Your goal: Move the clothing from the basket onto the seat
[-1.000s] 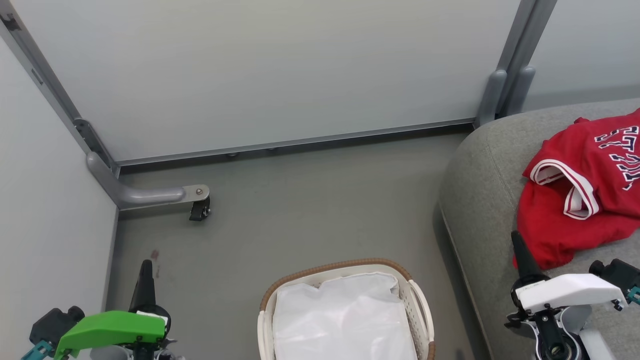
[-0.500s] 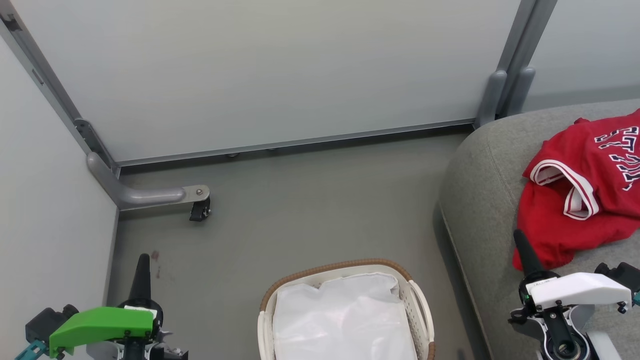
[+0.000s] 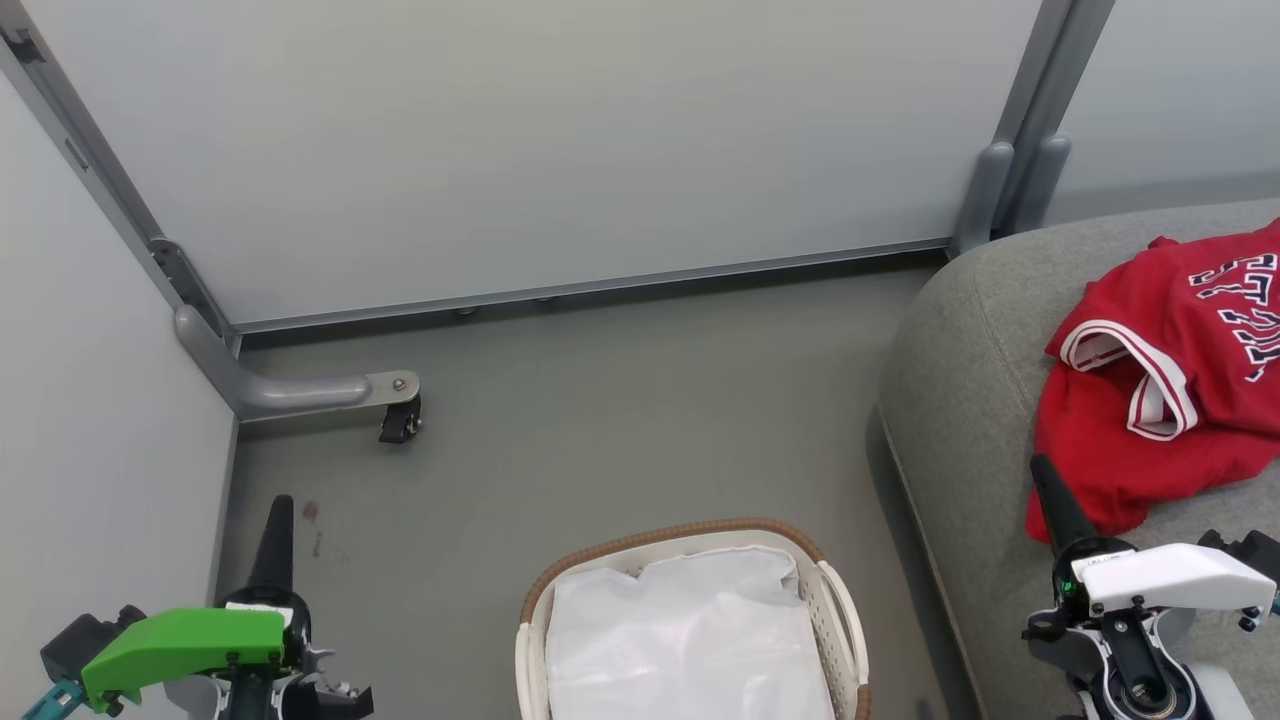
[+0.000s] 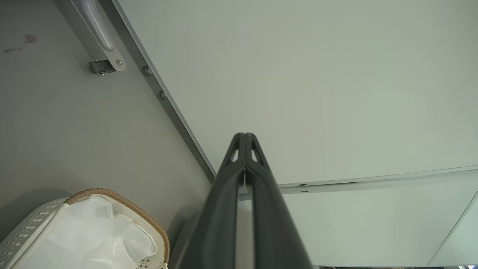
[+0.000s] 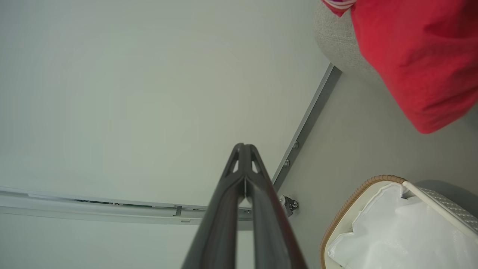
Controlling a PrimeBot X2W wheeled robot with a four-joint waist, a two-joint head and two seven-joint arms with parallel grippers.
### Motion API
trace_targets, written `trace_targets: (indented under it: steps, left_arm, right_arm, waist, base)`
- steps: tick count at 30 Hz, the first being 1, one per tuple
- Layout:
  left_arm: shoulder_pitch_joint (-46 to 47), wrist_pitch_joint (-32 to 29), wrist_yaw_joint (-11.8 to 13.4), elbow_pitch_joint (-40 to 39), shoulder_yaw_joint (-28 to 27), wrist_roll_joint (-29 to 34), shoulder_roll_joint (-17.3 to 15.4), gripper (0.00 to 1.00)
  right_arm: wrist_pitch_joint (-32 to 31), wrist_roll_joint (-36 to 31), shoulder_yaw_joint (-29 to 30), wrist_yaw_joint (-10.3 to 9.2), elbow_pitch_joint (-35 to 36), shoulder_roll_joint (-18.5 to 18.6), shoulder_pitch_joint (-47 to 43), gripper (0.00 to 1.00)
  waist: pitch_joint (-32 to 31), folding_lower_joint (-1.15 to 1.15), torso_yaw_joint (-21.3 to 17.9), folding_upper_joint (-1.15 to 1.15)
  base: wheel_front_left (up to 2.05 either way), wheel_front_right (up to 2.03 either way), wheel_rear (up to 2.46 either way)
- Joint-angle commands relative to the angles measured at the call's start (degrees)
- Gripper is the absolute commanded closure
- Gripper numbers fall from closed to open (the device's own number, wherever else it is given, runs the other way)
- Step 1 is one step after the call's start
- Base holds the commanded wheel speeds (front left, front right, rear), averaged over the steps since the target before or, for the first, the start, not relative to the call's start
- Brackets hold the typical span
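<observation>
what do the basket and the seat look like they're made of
Basket: seemingly white moulded plastic, matte, judging by its perforated wall; brown woven-look rim; lining white, faintly shiny, cloth or film. Seat: grey upholstery fabric, matte, fine weave and stitched seam visible.

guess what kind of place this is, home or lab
Probably a lab test bay staged as a living room, not a home: pale partition panels stand on a castered metal foot, the floor is bare grey, and a seat and a basket serve as furnishings.
</observation>
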State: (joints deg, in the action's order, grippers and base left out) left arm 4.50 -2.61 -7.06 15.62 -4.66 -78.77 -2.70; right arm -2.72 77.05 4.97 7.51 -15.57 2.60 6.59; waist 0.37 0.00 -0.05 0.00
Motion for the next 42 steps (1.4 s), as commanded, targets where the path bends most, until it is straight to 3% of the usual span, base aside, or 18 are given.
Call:
trace_targets:
  steps: [1,33,42]
  left_arm:
    - [1.23,-0.45,-0.31,-0.45,-0.32,-1.3,-0.27,1.0]
    - [2.12,-3.93,-0.56,-1.65,-1.97,-13.43,-0.31,1.0]
    - [2.05,-4.16,-0.54,-1.64,-2.01,-13.75,-0.31,1.0]
  right_arm:
    - [-0.4,1.43,0.3,-0.02,0.54,0.36,-0.23,1.0]
    - [-3.9,15.03,1.66,-0.04,1.66,0.45,-0.65,1.0]
    - [-4.03,15.44,1.7,-0.04,1.68,0.44,-0.67,1.0]
  waist:
    - [-0.01,0.0,0.0,0.0]
    - [-0.18,0.0,0.05,0.0]
    - [-0.19,0.0,0.05,0.0]
  base:
    - [0.0,0.0,0.0]
    - [0.0,0.0,0.0]
    - [0.0,0.0,0.0]
